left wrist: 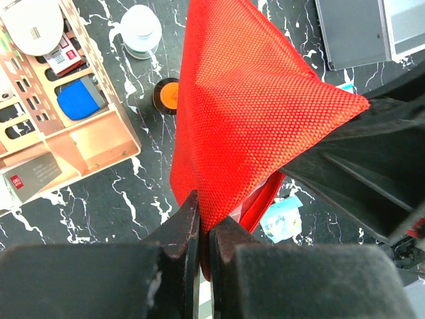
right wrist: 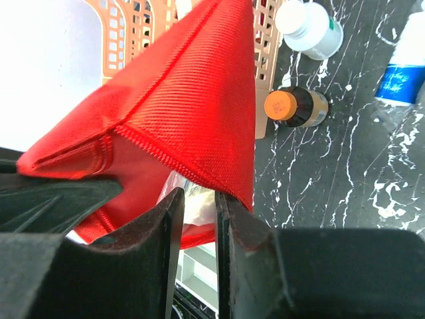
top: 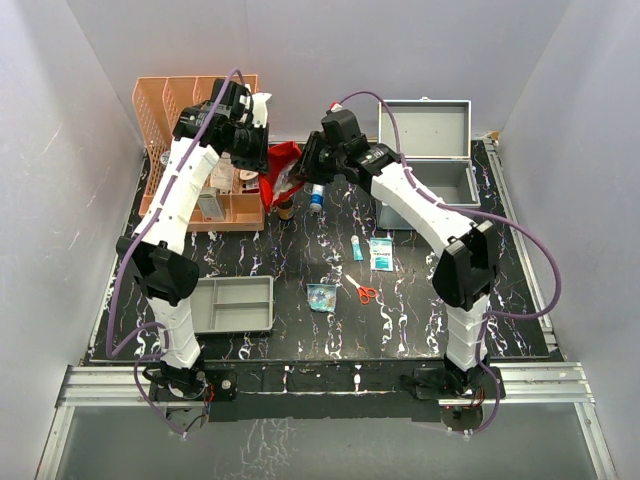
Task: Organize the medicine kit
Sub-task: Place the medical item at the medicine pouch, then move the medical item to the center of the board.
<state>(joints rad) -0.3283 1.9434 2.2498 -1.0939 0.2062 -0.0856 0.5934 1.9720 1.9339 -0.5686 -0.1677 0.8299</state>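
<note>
The medicine kit (top: 424, 130) is a silver-grey metal case standing open at the back right, and its corner also shows in the left wrist view (left wrist: 352, 33). Between the arms a red fabric pouch (top: 284, 165) hangs above the table. My left gripper (left wrist: 204, 212) is shut on a fold of the pouch (left wrist: 252, 100). My right gripper (right wrist: 199, 199) is open, its jaws a narrow gap apart. The zipped edge of the pouch (right wrist: 192, 100) lies over one fingertip, and a clear plastic wrapper (right wrist: 192, 196) shows in the pouch mouth behind the gap.
An orange slotted organizer (top: 200, 150) with boxes stands at the back left, and a shallow grey tray (top: 235, 303) lies front left. Below the pouch are a brown bottle (right wrist: 292, 106), a white bottle (right wrist: 309, 26) and a blue-labelled bottle (top: 317, 200). Red scissors (top: 362, 290), a tube (top: 357, 248) and packets (top: 381, 253) lie mid-table.
</note>
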